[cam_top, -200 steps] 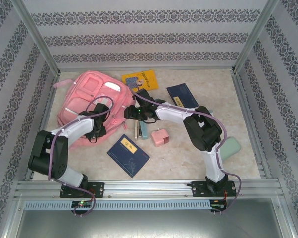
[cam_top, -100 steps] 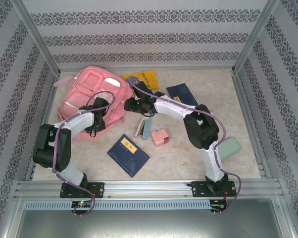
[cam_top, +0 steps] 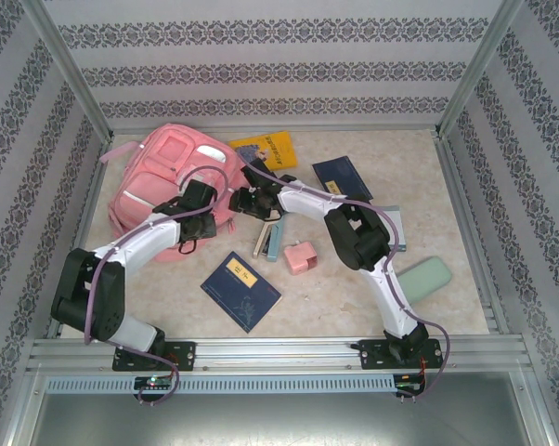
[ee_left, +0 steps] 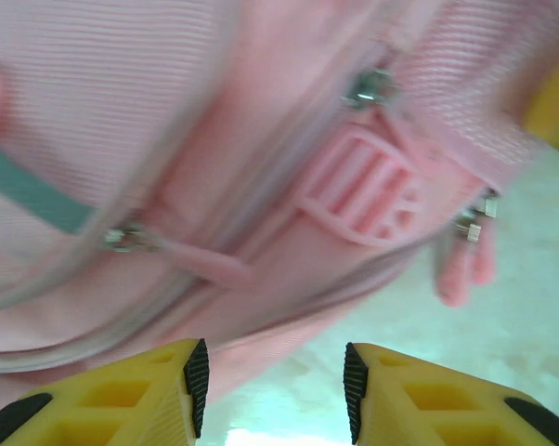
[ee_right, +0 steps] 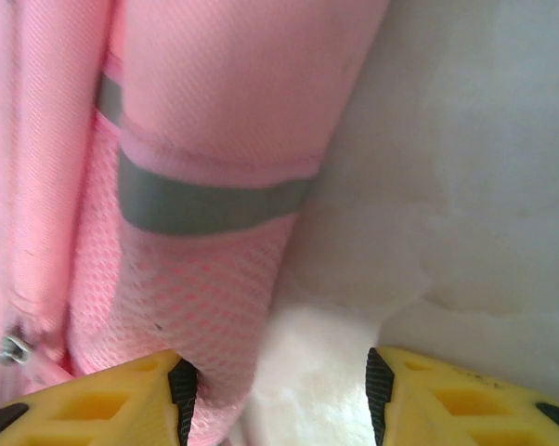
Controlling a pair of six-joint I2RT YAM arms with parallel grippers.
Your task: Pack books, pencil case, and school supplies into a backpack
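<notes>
- Patterned wallpaper (cam_top: pixel 279 65) closes in a pale marbled counter (cam_top: pixel 354 307) on three sides; a metal frame (cam_top: pixel 461 84) runs up the corners.
- The pink backpack (cam_top: pixel 163 177) lies in the upper left of the overhead frame, pockets facing up; both arm tips sit at its lower right edge.
- The left end effector (ee_left: pixel 272 386) has its jaws partly open with nothing between them; just ahead, blurred, are the backpack's zip pulls (ee_left: pixel 126 240) and a pink buckle (ee_left: pixel 363 186).
- The right end effector (ee_right: pixel 278 390) also has its jaws apart and clamps nothing; pink mesh (ee_right: pixel 196 297) with a grey band (ee_right: pixel 205 204) comes down to the finger at the lower left of its frame; bare counter shows across the rest of the gap.
- A yellow book (cam_top: pixel 266 149) sits upper centre, just beside the backpack; one navy book (cam_top: pixel 340 177) lies to its right; a second navy book (cam_top: pixel 240 290) lies lower centre, apart.
- The stapler (cam_top: pixel 271 240) and pink block (cam_top: pixel 301 257) lie side by side at centre; a pale grey notebook lies partly under the right arm; the mint pencil case (cam_top: pixel 423 279) lies at the right, well apart from the backpack.
</notes>
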